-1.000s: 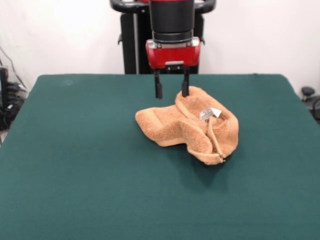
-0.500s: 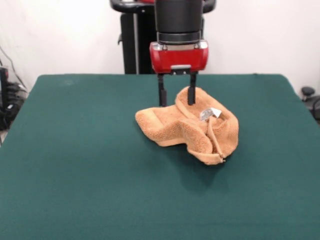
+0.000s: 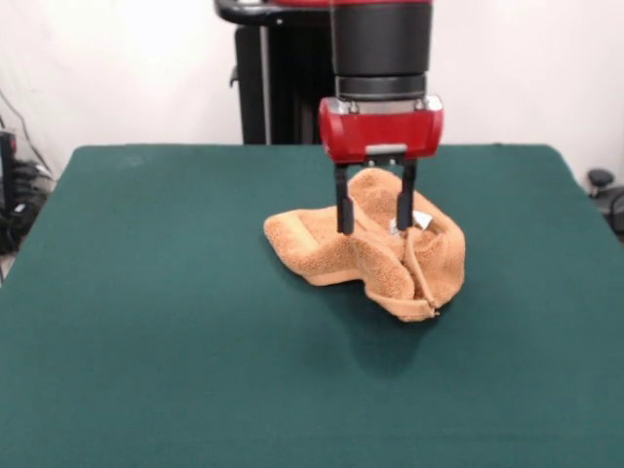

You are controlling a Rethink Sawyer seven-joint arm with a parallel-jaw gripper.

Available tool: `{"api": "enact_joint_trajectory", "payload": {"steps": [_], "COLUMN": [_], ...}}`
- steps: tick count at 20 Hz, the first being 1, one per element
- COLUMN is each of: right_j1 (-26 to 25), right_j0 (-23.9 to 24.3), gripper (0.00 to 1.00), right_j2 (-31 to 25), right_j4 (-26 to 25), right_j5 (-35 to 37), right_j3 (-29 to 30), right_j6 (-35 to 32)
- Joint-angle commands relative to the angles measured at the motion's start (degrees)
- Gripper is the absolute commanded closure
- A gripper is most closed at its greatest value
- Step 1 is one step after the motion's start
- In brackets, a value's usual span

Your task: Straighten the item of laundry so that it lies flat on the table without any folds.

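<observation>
The orange-tan towel [image 3: 366,252] lies crumpled in a bunched heap near the middle of the dark green table [image 3: 146,322]. A folded hem ridge runs down its right side, and a small white care tag [image 3: 421,219] shows near the top right. My gripper [image 3: 373,221] hangs from the red and black arm straight over the heap. Its two black fingers are spread apart and hold nothing, with the tips level with the top of the towel in front of its upper fold.
The black robot pedestal [image 3: 268,78] stands behind the table's far edge. Cables and gear [image 3: 15,195] sit off the table at the left, and a dark object [image 3: 604,185] at the right edge.
My gripper has moved right and toward the camera, from the towel's far left edge to over its middle, and it sits lower. The towel has not moved.
</observation>
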State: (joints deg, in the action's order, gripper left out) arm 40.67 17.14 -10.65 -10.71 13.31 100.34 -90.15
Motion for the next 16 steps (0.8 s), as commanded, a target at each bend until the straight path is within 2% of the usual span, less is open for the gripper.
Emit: {"api": "enact_joint_trajectory", "payload": {"steps": [1, 3, 11, 16], "right_j1": [-5.6, -7.0, -7.7, -7.2], "right_j0": [-3.4, -4.5, -4.4, -4.3], "gripper": [0.00, 0.00, 0.00, 0.00], "right_j2": [0.4, 1.6, 0.8, 0.2], "right_j4": [0.7, -0.2, -1.6, -3.3], "right_j5": [9.4, 13.4, 17.7, 16.9], "right_j3": [-5.9, -7.8, -8.4, -8.0], "right_j6": [-5.5, -4.2, -2.1, -1.8]}}
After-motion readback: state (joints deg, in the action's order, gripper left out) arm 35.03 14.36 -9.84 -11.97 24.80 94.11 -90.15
